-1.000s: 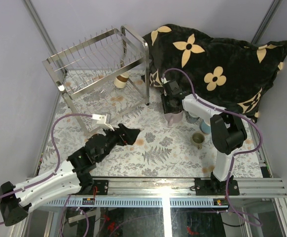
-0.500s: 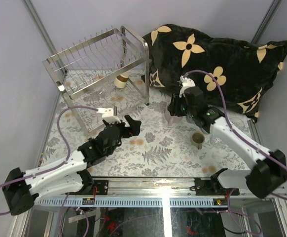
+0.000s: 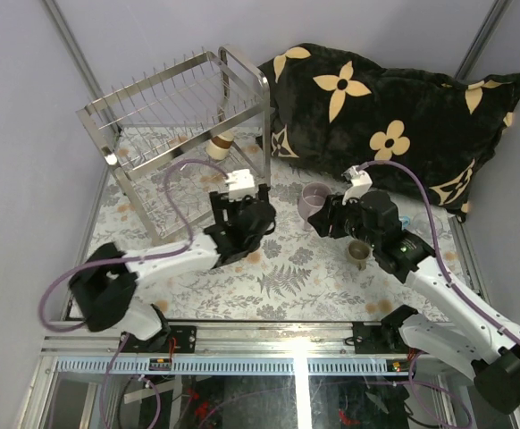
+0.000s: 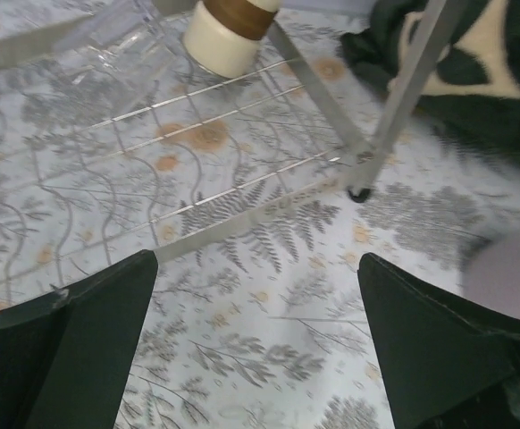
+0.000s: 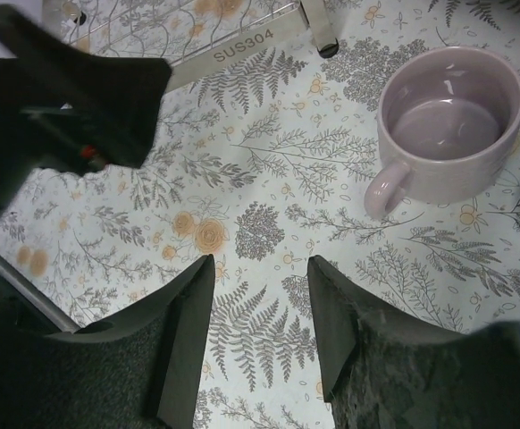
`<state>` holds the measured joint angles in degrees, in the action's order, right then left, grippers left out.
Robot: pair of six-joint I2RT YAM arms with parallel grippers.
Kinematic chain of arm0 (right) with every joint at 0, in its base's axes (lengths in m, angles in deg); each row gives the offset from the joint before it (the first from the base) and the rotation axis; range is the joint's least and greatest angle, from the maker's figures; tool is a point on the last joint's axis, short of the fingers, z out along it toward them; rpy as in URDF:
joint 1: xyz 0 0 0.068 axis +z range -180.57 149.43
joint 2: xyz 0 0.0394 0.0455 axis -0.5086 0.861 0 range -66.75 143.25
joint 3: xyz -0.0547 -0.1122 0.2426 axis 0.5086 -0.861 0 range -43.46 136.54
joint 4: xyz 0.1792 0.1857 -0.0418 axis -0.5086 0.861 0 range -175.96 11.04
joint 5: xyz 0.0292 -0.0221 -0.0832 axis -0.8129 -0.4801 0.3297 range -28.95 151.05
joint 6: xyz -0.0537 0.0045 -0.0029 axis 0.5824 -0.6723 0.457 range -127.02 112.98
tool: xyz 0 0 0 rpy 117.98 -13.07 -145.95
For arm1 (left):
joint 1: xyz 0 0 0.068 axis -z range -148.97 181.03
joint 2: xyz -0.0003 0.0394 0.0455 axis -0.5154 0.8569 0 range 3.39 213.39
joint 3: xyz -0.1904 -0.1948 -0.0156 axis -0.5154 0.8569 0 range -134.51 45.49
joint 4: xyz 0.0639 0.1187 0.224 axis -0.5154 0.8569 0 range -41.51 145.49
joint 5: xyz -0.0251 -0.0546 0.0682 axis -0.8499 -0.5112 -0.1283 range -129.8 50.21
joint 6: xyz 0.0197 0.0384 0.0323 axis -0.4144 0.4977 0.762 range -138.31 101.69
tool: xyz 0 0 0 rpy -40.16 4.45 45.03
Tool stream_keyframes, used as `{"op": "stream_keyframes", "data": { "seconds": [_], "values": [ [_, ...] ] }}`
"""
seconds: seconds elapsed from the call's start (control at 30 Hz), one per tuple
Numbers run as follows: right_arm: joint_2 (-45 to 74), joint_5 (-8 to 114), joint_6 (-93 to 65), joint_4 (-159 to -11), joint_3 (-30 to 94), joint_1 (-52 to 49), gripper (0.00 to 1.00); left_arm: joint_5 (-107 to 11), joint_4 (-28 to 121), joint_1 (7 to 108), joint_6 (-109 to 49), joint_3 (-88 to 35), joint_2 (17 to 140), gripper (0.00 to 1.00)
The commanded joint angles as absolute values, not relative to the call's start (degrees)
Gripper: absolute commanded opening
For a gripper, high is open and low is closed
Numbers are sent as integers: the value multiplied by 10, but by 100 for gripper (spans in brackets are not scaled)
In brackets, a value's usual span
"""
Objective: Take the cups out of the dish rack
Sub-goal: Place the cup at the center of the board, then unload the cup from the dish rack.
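Observation:
The dish rack (image 3: 175, 125) stands at the far left, and a cream-and-brown cup (image 3: 220, 143) stands on the lower wires (image 4: 233, 27). My left gripper (image 3: 253, 201) hovers just in front of the rack's right front leg (image 4: 360, 192). It is open wide (image 4: 255, 295) with only tablecloth between its fingers. A pale lilac mug (image 3: 314, 198) stands upright on the cloth (image 5: 448, 125). My right gripper (image 3: 327, 219) is a little short of the mug and right of its handle. It is open (image 5: 260, 268) and holds nothing.
A small dark cup (image 3: 359, 253) stands on the cloth beside the right arm. A big black flowered cushion (image 3: 394, 116) fills the back right. The left arm's gripper (image 5: 72, 80) shows dark in the right wrist view, near the rack's stamped base bar (image 5: 242, 49).
The left arm swung forward and right to the rack's front leg, jaws widening. The right gripper drew back from the lilac mug and opened; the mug stays on the cloth.

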<state>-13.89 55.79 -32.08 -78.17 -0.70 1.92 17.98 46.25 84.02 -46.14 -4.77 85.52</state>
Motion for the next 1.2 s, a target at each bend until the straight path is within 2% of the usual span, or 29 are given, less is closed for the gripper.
{"op": "stream_keyframes", "data": {
  "seconds": [0.0, 0.37, 0.77, 0.93, 1.17],
  "values": [
    [-171, 530, -322, -822, -16, 21, 54, 327, 466, 841, -389, -91, 949, 95],
    [-220, 494, -333, -845, -53, 21, 56, 364, 536, 744, -342, -166, 1050, 95],
    [-240, 489, -337, -852, -67, 21, 56, 338, 380, 657, -127, -174, 1105, 95],
    [-241, 489, -338, -853, -68, 22, 56, 337, 231, 648, 24, -156, 1133, 95],
    [-241, 491, -337, -853, -71, 21, 56, 321, 188, 632, 72, -170, 1163, 96]
  ]
}}
